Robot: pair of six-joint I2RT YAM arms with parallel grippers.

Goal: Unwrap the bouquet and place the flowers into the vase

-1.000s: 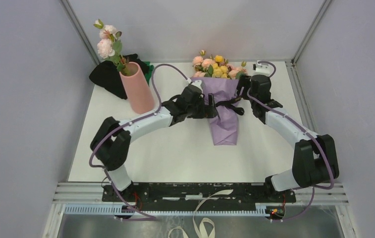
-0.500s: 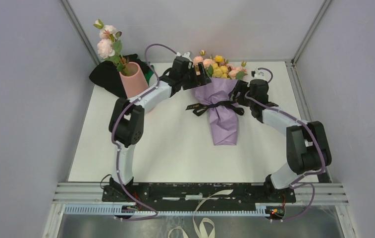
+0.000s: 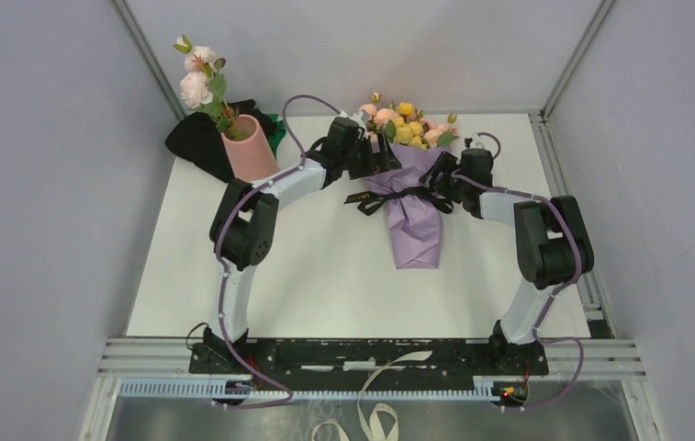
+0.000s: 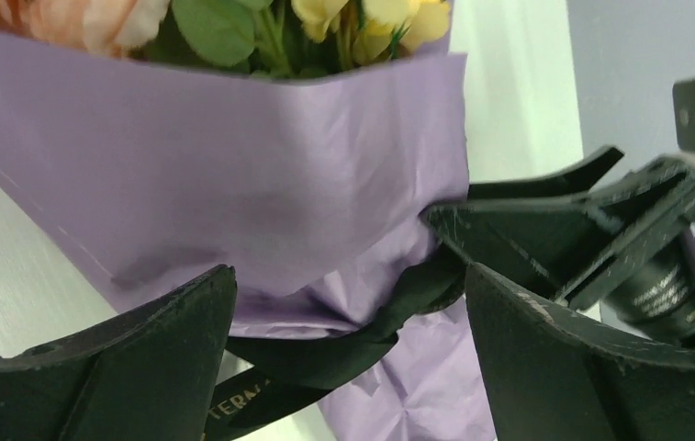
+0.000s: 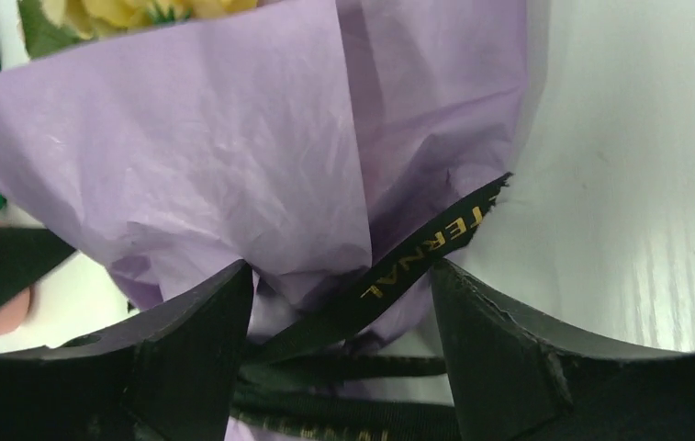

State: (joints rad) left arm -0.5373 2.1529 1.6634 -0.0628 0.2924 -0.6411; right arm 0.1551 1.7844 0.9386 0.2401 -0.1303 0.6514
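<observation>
**Both claws released at the bouquet's ribbon, wrap still tied**

- Back left corner: the black cloth lump [image 3: 195, 142]. The vase [image 3: 252, 152] stands upright just in front of it, holding the pale pink sprig [image 3: 196, 81].
- The left gripper [image 3: 383, 158] comes in from the left at the bouquet's upper half. Its jaws are spread wide and grip nothing. In the wrist view [image 4: 351, 272], lilac paper and a black ribbon loop sit between the fingers.
- The bouquet [image 3: 414, 216] lies flat on the table [image 3: 307, 276], mid-width and toward the back. Its pointed tip faces the arm bases.
- The flowers [image 3: 402, 124] stick out of the far end, still inside the paper.
- The ribbon [image 3: 397, 197] is tied round the bouquet's waist, with tails out on both sides.
- The right gripper [image 3: 442, 176] is at the bouquet's right flank, level with the ribbon. Its jaws are apart and released. In the wrist view [image 5: 341, 266], a ribbon tail with gold lettering crosses the gap. I can't tell whether either finger touches it.
</observation>
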